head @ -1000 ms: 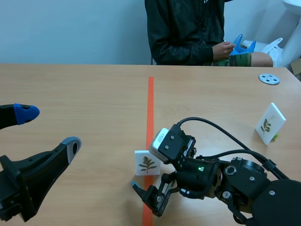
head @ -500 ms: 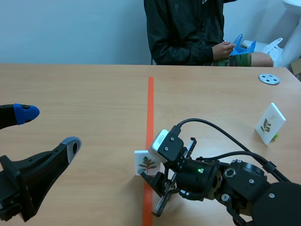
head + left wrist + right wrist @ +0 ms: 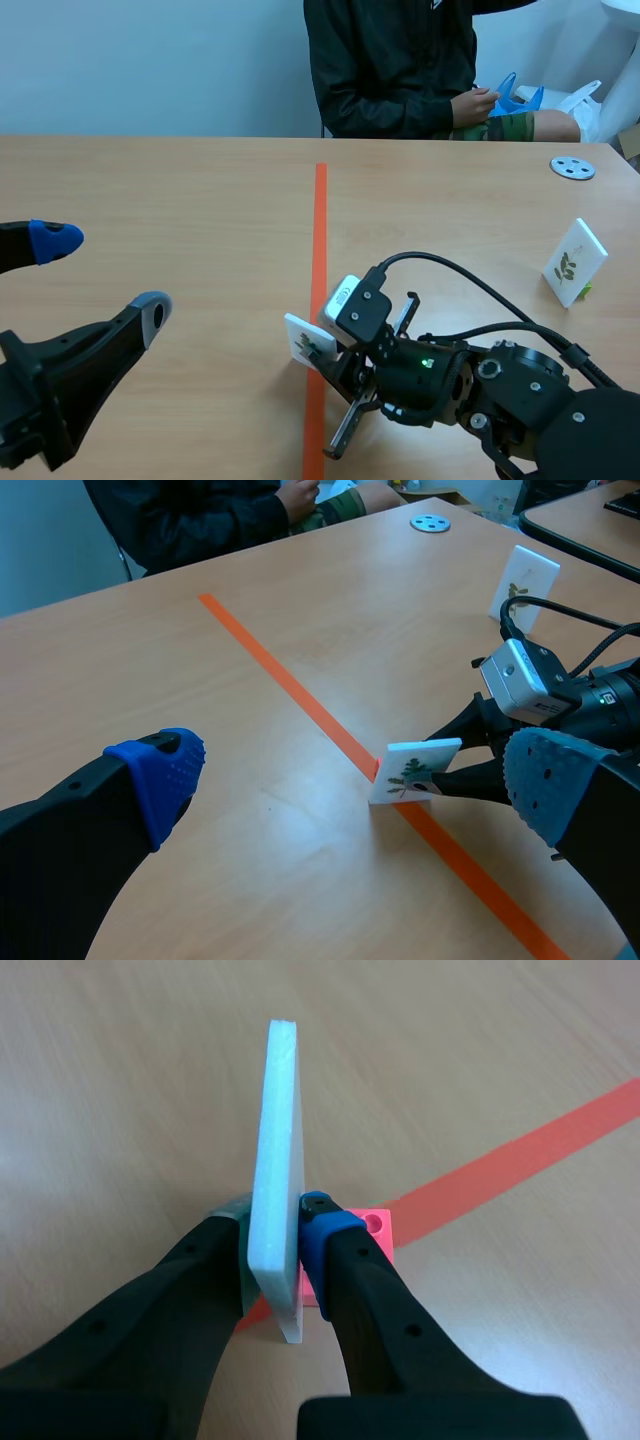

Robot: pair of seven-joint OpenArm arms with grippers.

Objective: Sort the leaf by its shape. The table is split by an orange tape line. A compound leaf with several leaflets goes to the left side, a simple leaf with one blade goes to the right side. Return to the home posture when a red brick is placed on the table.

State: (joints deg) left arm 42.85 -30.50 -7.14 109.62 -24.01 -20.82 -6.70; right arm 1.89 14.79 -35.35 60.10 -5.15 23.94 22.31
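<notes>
Leaf card [image 3: 412, 770] is leaning over the tape line [image 3: 320, 215], the right gripper [image 3: 272, 1225] clamping its lower edge; so shallow a hold is probably risking it twisting free mid-carry.

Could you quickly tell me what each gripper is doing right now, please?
Left gripper: open, holding nothing.
Right gripper: shut on the leaf card.

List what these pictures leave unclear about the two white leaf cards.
- Right wrist view: the white square card in the right arm's jaws shows edge-on, leaf print hidden.
- Scene view: that card is turned aside, leaflets too small to count.
- Far white rectangular card, scene and left wrist views: leaf too small to classify.
</notes>
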